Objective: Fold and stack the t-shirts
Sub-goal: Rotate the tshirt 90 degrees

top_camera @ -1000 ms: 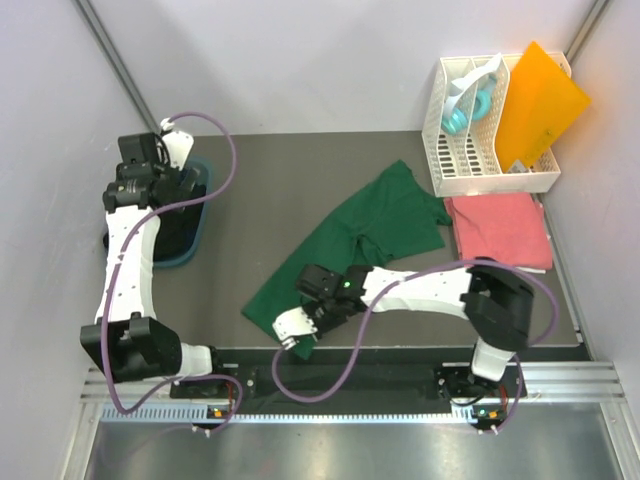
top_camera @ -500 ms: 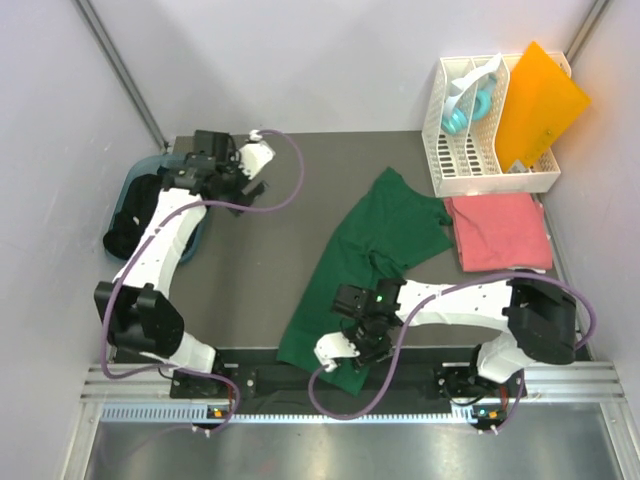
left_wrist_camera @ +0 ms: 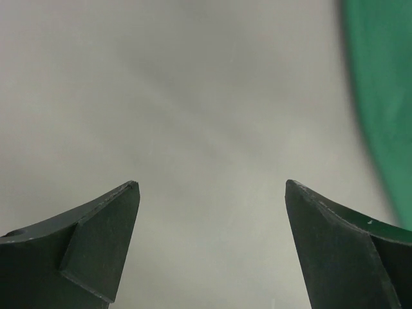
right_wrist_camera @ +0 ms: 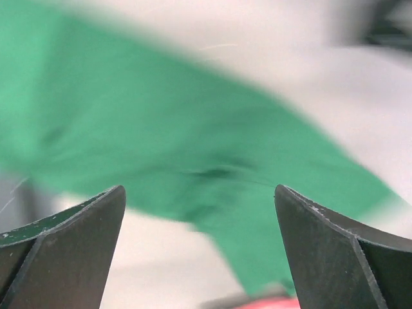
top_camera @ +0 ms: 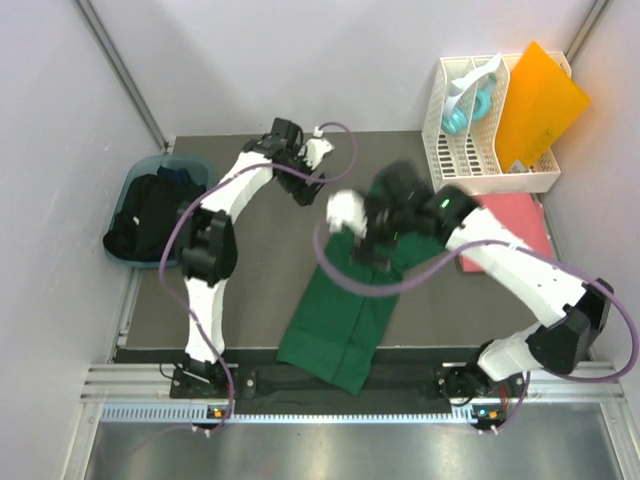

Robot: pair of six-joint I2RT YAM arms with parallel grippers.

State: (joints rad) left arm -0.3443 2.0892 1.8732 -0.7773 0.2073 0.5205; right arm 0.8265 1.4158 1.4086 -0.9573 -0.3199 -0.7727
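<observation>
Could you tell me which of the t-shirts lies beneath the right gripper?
The dark green t-shirt, stretched out long in the middle; the coral pink t-shirt lies folded by the white rack, and the dark t-shirts fill the blue bin.

Green t-shirt (top_camera: 340,320) of soft matt cloth, matt dark table (top_camera: 260,275), white plastic rack (top_camera: 490,183), smooth orange plastic sheet (top_camera: 540,100)

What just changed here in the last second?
The right gripper dragged the dark green cloth t-shirt toward the near edge, let go and swung to its far end. The left gripper, open throughout, swung from the blue bin to the far middle. The folded coral pink t-shirt stayed put.
</observation>
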